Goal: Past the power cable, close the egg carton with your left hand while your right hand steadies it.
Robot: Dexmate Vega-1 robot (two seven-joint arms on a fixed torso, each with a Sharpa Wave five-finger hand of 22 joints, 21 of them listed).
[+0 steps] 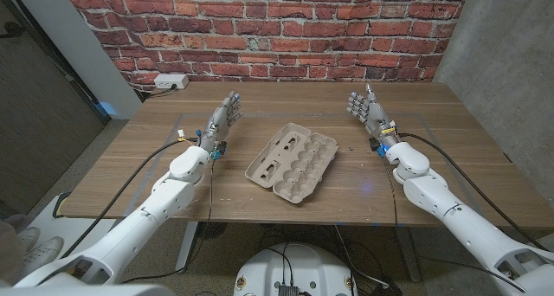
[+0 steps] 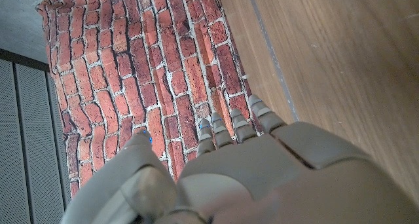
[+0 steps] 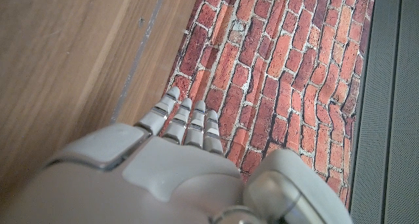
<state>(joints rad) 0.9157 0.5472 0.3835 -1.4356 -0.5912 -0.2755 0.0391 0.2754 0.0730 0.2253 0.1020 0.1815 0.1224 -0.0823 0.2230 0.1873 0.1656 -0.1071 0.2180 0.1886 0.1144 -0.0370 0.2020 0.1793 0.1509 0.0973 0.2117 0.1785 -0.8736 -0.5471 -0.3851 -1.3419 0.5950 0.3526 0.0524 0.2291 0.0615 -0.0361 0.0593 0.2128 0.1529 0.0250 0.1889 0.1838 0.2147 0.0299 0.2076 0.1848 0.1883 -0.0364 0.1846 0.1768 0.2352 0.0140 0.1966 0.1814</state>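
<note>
carton (image 1: 292, 164) lies open at frame centre, untouched | left hand (image 1: 222, 123) and right hand (image 1: 369, 112) raised either side, empty, fingers apart, seemingly staged for approach

From the head camera you look down from above and behind the arms, across the whole wooden table (image 1: 130, 175) toward the brick wall (image 1: 260, 19) at its far side. Your left wrist camera sits close behind the left hand (image 2: 262, 178), looking along its palm past the fingers to the table edge and that same wall. Your right wrist camera does likewise over the right hand (image 3: 163, 178). All three views share the tabletop and the brick wall.
</note>
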